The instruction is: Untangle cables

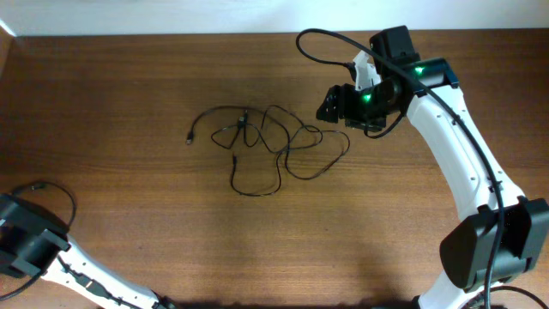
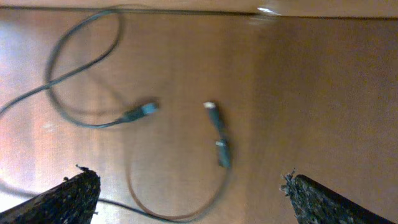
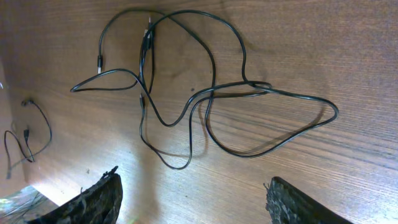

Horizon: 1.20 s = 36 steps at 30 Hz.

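The cables [image 1: 266, 142] are thin black cords lying in a loose tangle of loops at the middle of the table. One plug end [image 1: 190, 137] sticks out to the left. In the right wrist view the tangle [image 3: 211, 93] lies ahead of my right gripper [image 3: 193, 199], which is open, empty and above bare wood. In the overhead view the right gripper [image 1: 330, 105] hovers just right of the tangle. My left gripper [image 2: 189, 199] is open and empty. Ahead of it lies a blurred thin cord with two plug ends [image 2: 217, 134].
The left arm [image 1: 26, 245] sits at the table's front left corner, with a cord loop [image 1: 47, 190] beside it. The right arm [image 1: 463, 154] reaches in from the front right. A pale wall edge [image 1: 171, 17] runs along the back of the table.
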{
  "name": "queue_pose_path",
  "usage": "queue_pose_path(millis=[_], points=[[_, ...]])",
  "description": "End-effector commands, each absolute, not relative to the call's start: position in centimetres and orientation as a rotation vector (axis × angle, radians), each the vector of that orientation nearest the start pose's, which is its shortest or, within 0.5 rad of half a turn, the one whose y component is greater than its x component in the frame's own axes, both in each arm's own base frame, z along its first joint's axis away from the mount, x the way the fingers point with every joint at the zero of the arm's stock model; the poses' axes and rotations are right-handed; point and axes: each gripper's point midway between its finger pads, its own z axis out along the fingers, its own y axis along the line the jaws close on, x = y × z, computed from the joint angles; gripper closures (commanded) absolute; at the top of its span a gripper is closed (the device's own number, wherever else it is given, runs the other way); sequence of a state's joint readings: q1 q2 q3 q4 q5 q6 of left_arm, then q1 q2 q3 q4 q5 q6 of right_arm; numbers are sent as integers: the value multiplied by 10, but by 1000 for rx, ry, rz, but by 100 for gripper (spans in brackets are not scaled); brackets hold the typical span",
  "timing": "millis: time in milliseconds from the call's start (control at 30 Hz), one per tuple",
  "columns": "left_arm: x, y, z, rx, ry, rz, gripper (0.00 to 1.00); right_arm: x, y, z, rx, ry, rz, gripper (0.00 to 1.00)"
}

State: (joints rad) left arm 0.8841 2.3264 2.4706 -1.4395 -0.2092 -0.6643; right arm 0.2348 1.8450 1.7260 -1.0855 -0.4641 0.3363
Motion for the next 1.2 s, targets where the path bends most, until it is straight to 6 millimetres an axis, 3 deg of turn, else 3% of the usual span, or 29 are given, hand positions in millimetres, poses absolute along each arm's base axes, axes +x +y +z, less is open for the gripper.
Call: queue_pose_path(millis=[0,67,133,200,233,300,367,433,500,533,567,667,767,900,1033,1167], points=[[339,382,262,-1519,2099,15,1,395,174,190,-6,2806,763,25],[331,350,330,-1385,2027,-21,1,398,172,189,-2,2801,738,25],[328,292,386,-1162,2036,-88,1,402,172,191,-8,2782,740,25],[334,238,404,-1005,2105,-120,0,406,168,192,-6,2766,737,25],[348,199,400,-893,2194,-168,1,412,152,192,43,2757,732,25],[373,145,390,-693,2308,-222,0,416,129,194,104,2752,758,22],[391,92,375,-532,2414,-216,0,414,103,192,204,2769,768,22],[409,39,346,-387,2521,-267,0,413,95,191,198,2776,756,21],[430,-20,286,-190,2650,-323,0,411,96,190,198,2782,754,21],[431,-29,273,-159,2674,-329,0,410,96,190,200,2787,753,21],[434,-55,244,-38,2715,-352,0,410,96,189,201,2789,749,21],[432,-118,186,308,2728,-362,0,409,96,189,203,2793,748,21],[416,-170,153,591,2706,-372,0,406,92,185,216,2815,717,21],[418,-201,121,676,2704,-387,0,405,93,185,217,2820,718,21],[437,-209,82,670,2715,-389,0,404,93,185,217,2822,718,21],[443,-210,47,619,2774,-384,3,403,93,185,218,2827,718,21]])
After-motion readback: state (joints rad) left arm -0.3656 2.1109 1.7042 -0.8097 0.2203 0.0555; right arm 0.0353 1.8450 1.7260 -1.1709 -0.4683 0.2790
